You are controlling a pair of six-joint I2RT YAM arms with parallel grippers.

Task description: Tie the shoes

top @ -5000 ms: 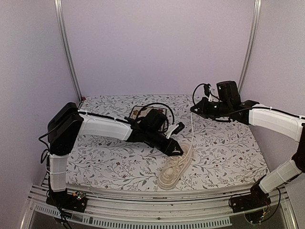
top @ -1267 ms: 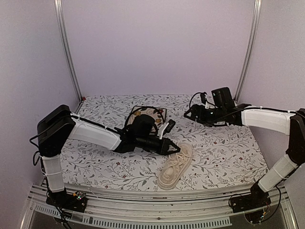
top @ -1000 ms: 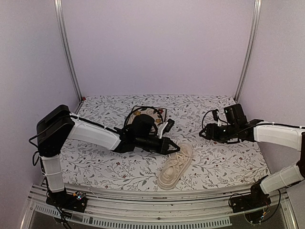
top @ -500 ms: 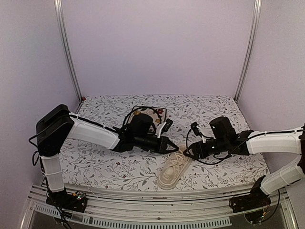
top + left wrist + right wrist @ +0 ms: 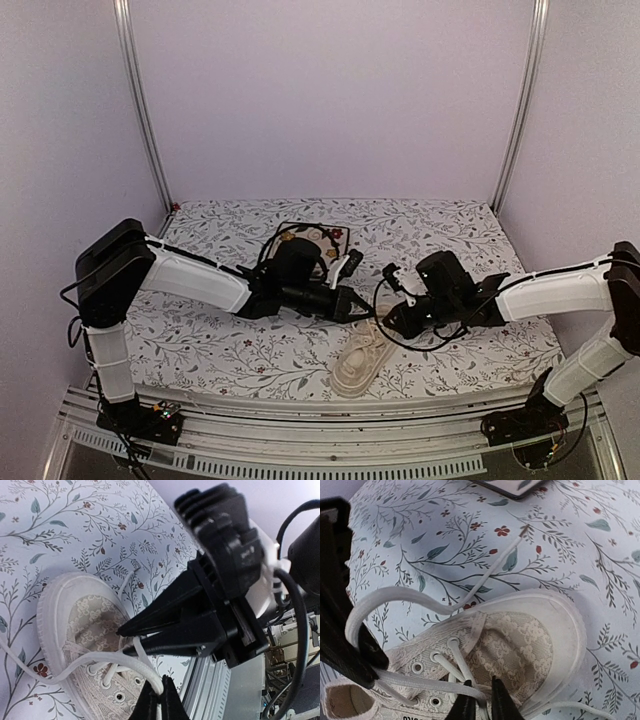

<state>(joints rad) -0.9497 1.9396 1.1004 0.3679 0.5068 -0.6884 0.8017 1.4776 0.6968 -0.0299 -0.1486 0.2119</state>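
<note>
Cream sneaker (image 5: 362, 358) lies sole-down on the floral tablecloth (image 5: 200, 350), centre of the table, toward the near edge, angled diagonally. Laces are not tied. One lace (image 5: 90, 661) runs off the eyelets in a loose arc over the cloth, and its free tip rests on the cloth beside the sneaker.

Left gripper (image 5: 160, 696) sits at the far end of the sneaker, fingertips pressed together and pinching that lace strand just above the eyelet row.

Right gripper (image 5: 479, 700) comes in from the right, tips down on the lacing just behind the toe cap. Its fingers are nearly together with a narrow gap and a lace crossing between them; cannot tell if it is actually clamped. The two grippers are just beside each other over the shoe.

Square floral plate (image 5: 324, 236) with a dark rim sits farther back, partly hidden by the left arm, apart from the sneaker.
</note>
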